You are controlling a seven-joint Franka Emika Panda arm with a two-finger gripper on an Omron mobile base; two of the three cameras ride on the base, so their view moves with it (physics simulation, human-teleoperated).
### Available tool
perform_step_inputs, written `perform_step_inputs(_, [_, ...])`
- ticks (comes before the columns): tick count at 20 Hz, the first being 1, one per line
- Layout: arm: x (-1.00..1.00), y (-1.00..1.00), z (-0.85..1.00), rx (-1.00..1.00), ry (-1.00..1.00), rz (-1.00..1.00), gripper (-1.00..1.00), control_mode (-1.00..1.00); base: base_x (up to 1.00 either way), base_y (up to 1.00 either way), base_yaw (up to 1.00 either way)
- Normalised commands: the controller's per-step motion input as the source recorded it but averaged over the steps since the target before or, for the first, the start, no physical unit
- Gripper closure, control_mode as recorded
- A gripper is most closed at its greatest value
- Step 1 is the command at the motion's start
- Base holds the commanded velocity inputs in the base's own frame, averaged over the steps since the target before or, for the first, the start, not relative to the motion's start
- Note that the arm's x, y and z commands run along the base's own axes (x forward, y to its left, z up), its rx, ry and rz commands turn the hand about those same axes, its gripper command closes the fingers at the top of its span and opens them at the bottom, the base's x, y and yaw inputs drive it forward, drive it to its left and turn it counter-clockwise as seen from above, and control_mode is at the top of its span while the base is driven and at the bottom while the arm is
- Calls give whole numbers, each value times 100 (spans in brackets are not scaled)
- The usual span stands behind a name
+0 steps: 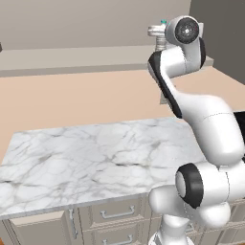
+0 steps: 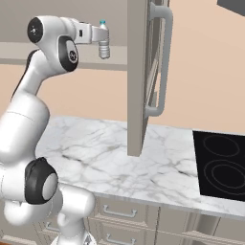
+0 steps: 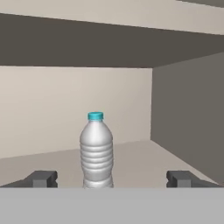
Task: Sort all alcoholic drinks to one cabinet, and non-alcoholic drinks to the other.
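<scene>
Pincer [image 3: 112, 179] fingers are spread wide and released, gripping nothing. Upright between them, at 12 o'clock, the clear teal-capped bottle [image 3: 96, 151] is seen standing on the cabinet shelf [image 3: 52, 164].

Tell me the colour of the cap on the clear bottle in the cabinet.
Pale teal cap, clearest in the hand view.

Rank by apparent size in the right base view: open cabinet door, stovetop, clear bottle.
1. Open cabinet door, largest as seen, though it is nearer the camera.
2. Stovetop, cut off by the frame edge, so its full size is unsure.
3. Clear bottle, smallest.
</scene>
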Motion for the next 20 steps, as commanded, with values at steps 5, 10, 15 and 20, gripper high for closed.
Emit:
perform_step_inputs(5, [-77,8,5,0,0,0,-100,-100,0,0,0])
perform_step_inputs(10, [-74,7,8,1,2,2,-100,-100,0,0,0])
perform_step_inputs(15, [-70,8,6,3,5,5,-100,-100,0,0,0])
perform_step_inputs(20, [-71,9,2,4,4,6,-100,-100,0,0,0])
